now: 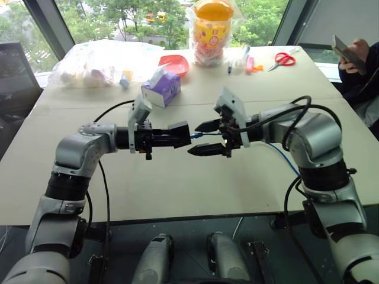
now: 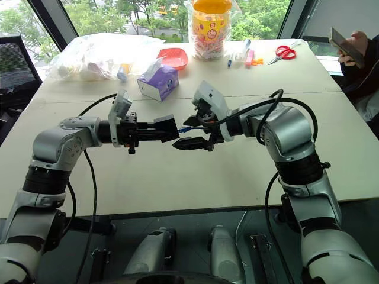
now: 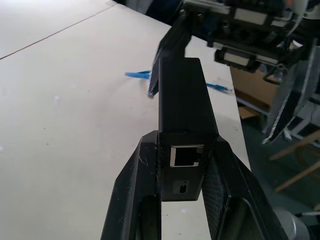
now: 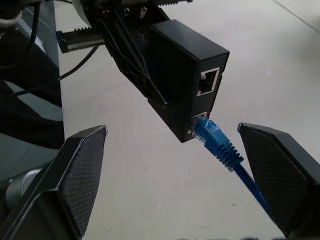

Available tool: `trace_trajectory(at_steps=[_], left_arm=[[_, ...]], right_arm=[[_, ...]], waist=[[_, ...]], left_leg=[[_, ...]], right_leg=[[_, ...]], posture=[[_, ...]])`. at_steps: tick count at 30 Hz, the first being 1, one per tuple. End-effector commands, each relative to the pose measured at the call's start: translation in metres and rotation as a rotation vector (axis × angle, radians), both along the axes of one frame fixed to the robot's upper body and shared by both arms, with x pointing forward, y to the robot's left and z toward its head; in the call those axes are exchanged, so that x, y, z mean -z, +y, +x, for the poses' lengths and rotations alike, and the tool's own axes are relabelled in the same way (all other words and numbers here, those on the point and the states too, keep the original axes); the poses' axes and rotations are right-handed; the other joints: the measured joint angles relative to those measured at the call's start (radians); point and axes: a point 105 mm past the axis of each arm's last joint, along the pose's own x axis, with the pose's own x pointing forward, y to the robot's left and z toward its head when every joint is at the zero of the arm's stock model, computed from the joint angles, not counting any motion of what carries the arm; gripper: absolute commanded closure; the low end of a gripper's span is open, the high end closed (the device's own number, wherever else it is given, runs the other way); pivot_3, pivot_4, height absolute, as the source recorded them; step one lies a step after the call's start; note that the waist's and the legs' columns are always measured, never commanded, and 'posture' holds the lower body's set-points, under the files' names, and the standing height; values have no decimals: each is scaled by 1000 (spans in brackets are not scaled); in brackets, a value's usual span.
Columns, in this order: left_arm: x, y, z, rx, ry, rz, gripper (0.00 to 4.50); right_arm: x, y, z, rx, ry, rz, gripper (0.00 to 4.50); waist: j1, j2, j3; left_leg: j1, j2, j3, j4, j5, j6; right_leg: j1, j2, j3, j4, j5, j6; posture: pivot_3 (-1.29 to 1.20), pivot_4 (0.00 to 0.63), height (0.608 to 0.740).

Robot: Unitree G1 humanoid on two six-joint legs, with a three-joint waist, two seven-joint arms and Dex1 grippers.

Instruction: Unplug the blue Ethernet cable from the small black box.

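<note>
Above the table [image 1: 177, 189], mid-air, between both arms: small black box [image 4: 182, 75] clamped in left gripper [image 1: 177, 137], fingers [image 3: 137, 185] pressed on both flanks of box. Blue Ethernet cable [image 4: 220, 145] plugged into lower port on box's end face, upper port empty; cord trails from box away toward right arm and down onto table. Right gripper [image 4: 175, 170] spread wide, pads either side of plug w/o touching, just short of box.

Risks, judged from here:
- Right closes on cord behind boot, not on plug → latch tab stays locked, pull strains cable or drags box out of left grip.
- Right pad clips box corner on closing → box twists in left fingers.
- Pull off-axis to port → plug jams.
- Left grip narrow on box end → slip prob. if tug is hard.
</note>
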Motion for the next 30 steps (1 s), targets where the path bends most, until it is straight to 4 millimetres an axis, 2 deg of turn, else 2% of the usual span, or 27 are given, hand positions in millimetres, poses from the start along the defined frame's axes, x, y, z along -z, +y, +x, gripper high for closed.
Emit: trace_trajectory(at_steps=[1, 3, 5, 7, 10, 16, 30], left_arm=[[-7, -1, -11, 55, -35, 16, 4022], [-7, 0, -12, 59, -38, 24, 4022], [-7, 1, -12, 59, -40, 29, 4022], [-6, 2, -13, 63, -44, 43, 4022], [-5, 4, -14, 68, -54, 62, 4022], [-3, 7, -16, 79, -70, 93, 4022], [-4, 5, -17, 90, -83, 90, 4022]], right_arm=[[-11, 3, 3, -49, -60, -13, 129], [-12, 3, 4, -63, -65, -23, 129], [-12, 3, 4, -83, -68, -34, 654], [-12, 2, 4, -100, -63, -48, 1476], [-13, 1, 4, -120, -59, -71, 3045], [-16, 2, -1, -188, -45, -117, 3045], [-7, 5, -1, -235, -52, -179, 3045]], waist=[[0, 0, 0], [0, 0, 0], [0, 0, 0], [1, 0, 0], [1, 0, 1], [-1, 0, 1], [1, 0, 2]], left_leg=[[0, 0, 1, 0, 0, 0], [0, 0, 2, 0, 0, 0], [0, 0, 3, 0, 0, 0], [0, 0, 3, 0, 0, 0], [0, 0, 3, 0, 0, 0], [0, 0, 3, 0, 0, 0], [-1, 0, 3, 0, 0, 0]], right_leg=[[0, 0, 0, 0, 0, 0], [0, 0, 0, 0, 0, 0], [0, 0, 0, 0, 0, 0], [0, 0, 0, 0, 0, 0], [0, 0, 0, 0, 0, 0], [-1, 0, 0, 0, 0, 0], [-2, 0, 0, 0, 0, 0]], posture=[[0, 150, 740], [0, 150, 740], [0, 150, 740], [0, 150, 740], [0, 150, 740], [0, 150, 740], [0, 150, 740]])
